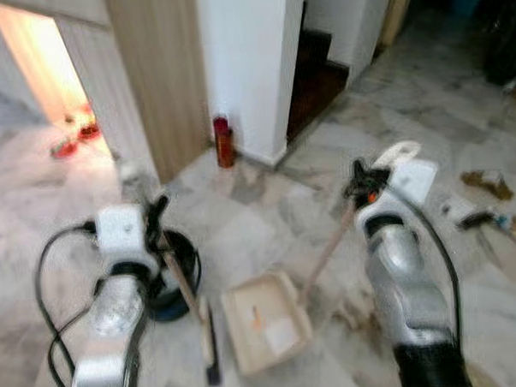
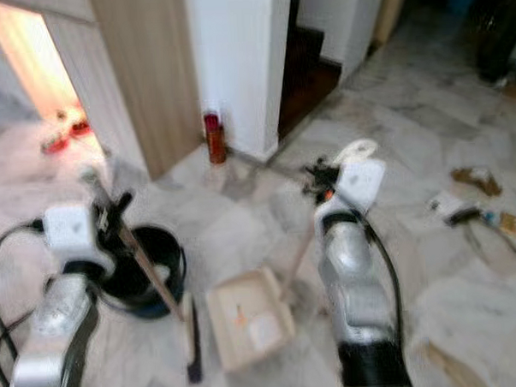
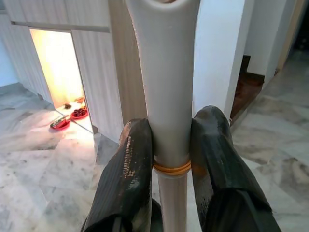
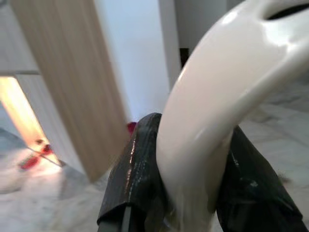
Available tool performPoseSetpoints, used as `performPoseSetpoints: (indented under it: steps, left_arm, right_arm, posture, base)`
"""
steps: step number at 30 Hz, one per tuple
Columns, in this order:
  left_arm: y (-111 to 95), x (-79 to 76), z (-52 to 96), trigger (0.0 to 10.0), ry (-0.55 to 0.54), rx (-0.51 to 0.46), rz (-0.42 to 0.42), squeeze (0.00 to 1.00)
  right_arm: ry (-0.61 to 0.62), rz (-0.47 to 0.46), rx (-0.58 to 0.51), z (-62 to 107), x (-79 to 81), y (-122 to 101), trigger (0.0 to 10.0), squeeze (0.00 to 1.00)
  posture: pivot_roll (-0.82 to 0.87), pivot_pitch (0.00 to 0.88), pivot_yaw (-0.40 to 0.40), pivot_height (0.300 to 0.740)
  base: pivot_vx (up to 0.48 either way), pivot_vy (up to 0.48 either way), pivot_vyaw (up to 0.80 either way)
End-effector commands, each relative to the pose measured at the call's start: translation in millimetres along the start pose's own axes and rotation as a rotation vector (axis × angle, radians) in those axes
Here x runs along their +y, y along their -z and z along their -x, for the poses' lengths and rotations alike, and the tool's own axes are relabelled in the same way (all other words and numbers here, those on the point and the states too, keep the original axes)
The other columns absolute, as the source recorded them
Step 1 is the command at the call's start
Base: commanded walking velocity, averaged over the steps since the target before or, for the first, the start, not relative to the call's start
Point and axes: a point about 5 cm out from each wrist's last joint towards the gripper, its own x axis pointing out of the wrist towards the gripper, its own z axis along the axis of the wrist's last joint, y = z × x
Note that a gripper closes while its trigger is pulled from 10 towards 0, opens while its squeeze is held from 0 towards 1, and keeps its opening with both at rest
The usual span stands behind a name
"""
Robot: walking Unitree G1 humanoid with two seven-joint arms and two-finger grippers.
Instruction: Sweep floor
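Observation:
My left gripper is shut on the broom handle, a cream shaft with an orange band. The broom slants down to its dark head on the marble floor. My right gripper is shut on the white looped grip of the dustpan handle. The beige dustpan rests on the floor between my arms, with a small orange scrap inside. Brown dirt lies just right of the pan.
A black bucket stands behind the broom. A red bottle stands at the white pillar's base. Litter is scattered at the right. A wooden cabinet and a lit niche with red dishes are at the back left.

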Motion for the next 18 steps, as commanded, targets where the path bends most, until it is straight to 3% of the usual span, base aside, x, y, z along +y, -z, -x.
performPoseSetpoints:
  steps: [1, 13, 18]
  left_arm:
    - [-9.2, -6.1, -1.2, 10.0, 0.029, -0.041, -0.002, 0.0]
    - [-1.4, -19.9, 7.8, 10.0, 0.122, 0.03, 0.056, 0.0]
    - [2.3, -10.3, 14.1, 10.0, 0.059, 0.063, 0.037, 0.0]
  right_arm:
    - [-0.001, -0.03, -0.048, -0.9, -1.5, -10.2, 10.0, 0.0]
    - [0.0, -0.025, -0.045, 0.3, -1.8, -9.9, 10.0, 0.0]
    - [-0.005, -0.024, -0.047, -1.1, -1.7, -10.8, 10.0, 0.0]
  posture:
    - [-0.02, 0.056, -0.006, 0.74]
    - [-0.02, 0.06, -0.004, 0.74]
    - [-0.01, 0.054, -0.005, 0.74]
  base:
    - [0.0, 0.0, 0.0]
    - [0.0, 0.0, 0.0]
    - [0.0, 0.0, 0.0]
